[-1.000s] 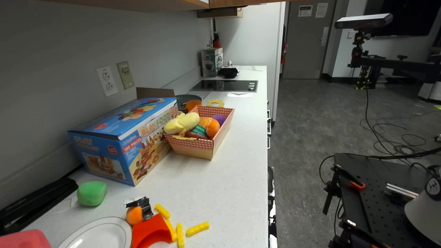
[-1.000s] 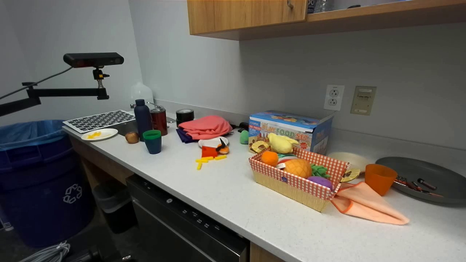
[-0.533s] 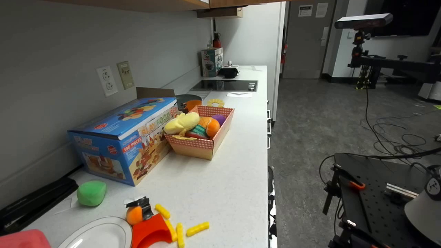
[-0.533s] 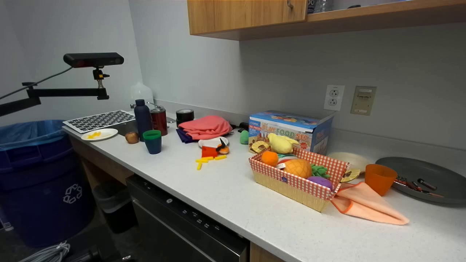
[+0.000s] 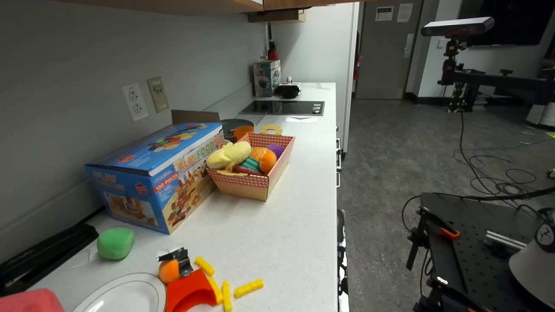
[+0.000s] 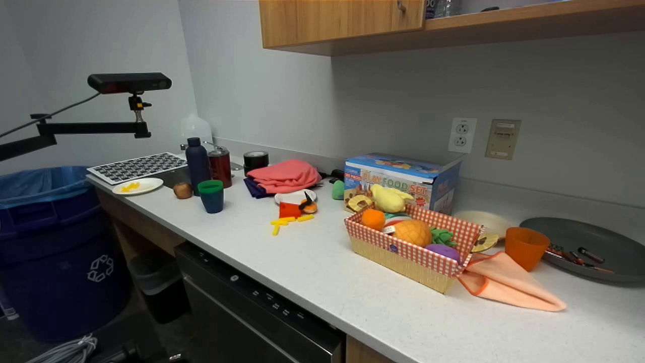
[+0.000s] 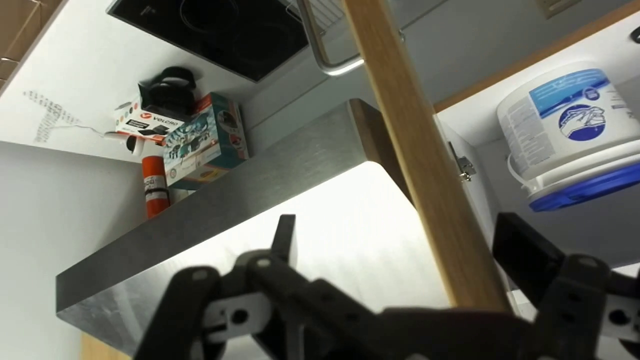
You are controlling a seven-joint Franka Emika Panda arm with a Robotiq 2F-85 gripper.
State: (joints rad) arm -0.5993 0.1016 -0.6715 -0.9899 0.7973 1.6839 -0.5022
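My gripper [image 7: 397, 237] is open in the wrist view, with its two fingers wide apart and nothing held. The edge of an open wooden cabinet door [image 7: 425, 170] runs between the fingers in this view. I cannot tell whether they touch it. A curved metal handle [image 7: 316, 42] is on the door farther up. A white tub with a blue lid [image 7: 570, 117] is in the open cabinet to the right. A metal range hood [image 7: 215, 205] with a bright underside lies beyond the left finger. The gripper is out of both exterior views.
A black cooktop [image 7: 220, 30], a toy box [image 7: 207, 142] and a red-orange cylinder [image 7: 155, 185] show beyond the hood. On the counter are a basket of plush food [image 6: 403, 264], a Play Food Set box [image 5: 156, 173], a navy bottle [image 6: 197, 164] and an orange cup [image 6: 525, 247].
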